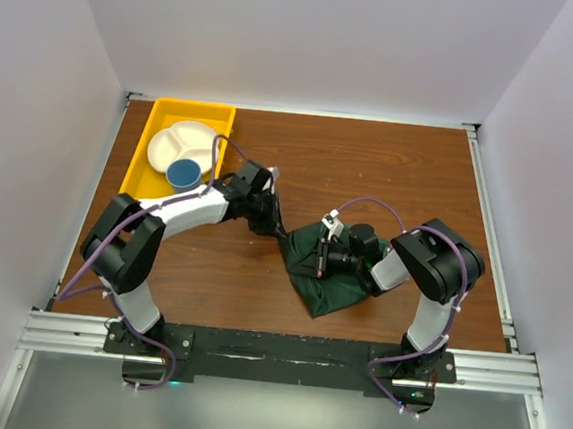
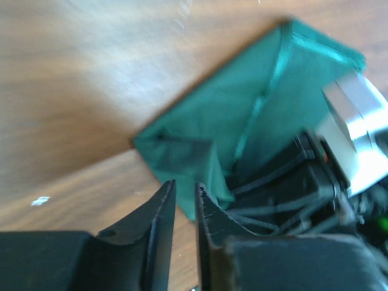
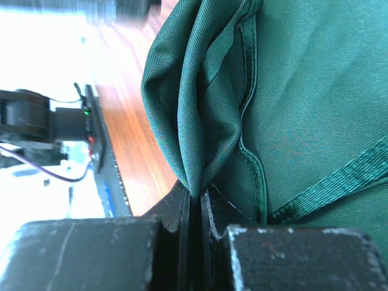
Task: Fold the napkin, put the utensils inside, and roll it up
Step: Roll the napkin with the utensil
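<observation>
Clamping a bunched ridge of napkin (image 3: 200, 91) in the right jaws, shut tight on the cloth near its hem, most likely so as to lift that edge and carry it across for the fold. Closing almost together at the left jaws, with only a thin slit between, tips right at the napkin's far-left corner; cannot tell whether cloth is caught there or merely touched, though probably meant to hold that corner against dragging. Further out, napkin crumpled rather than flat, lying mid-counter (image 1: 371, 162) between both arms, partly under the right wrist. No utensils visible in any view. Off at the far left, well apart, tray (image 1: 160, 113) holding plate (image 1: 178, 140) and cup (image 1: 182, 173). Judged early: fold not yet made.
</observation>
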Controlling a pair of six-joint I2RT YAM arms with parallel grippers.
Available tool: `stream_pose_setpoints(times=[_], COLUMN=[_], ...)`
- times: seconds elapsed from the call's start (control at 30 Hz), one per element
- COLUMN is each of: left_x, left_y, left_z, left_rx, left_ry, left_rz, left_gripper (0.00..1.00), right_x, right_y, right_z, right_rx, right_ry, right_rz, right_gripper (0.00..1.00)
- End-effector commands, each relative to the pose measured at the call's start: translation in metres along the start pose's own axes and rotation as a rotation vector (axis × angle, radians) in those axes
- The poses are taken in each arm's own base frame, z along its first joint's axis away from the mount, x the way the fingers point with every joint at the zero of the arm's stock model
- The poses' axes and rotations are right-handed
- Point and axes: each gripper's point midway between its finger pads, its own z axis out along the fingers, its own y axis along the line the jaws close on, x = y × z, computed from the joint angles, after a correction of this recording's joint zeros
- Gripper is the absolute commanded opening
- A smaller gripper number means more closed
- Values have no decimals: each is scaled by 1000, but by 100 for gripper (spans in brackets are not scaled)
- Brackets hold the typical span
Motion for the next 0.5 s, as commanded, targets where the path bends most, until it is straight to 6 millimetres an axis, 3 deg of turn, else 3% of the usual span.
stream_pose_setpoints(times=[0.0, 0.07, 0.13, 0.3, 0.47], left_x=[-1, 7, 4, 14, 22], left_y=[-45, -43, -53, -45, -37], left_z=[-12, -7, -8, 8, 20], left_rx=[232, 252, 316, 328, 335], left_ry=[-63, -47, -78, -55, -34], left_rz=[90, 69, 88, 65, 29], left_gripper=[19, 14, 11, 3, 2], right_x=[28, 33, 35, 34, 30], right_y=[-35, -40, -42, -42, -45], right_z=[-5, -6, -6, -5, -4], right_rx=[97, 113, 115, 124, 159], right_ry=[23, 30, 33, 46, 62], right_rz=[144, 160, 163, 167, 162], right_gripper=[0, 0, 0, 0, 0])
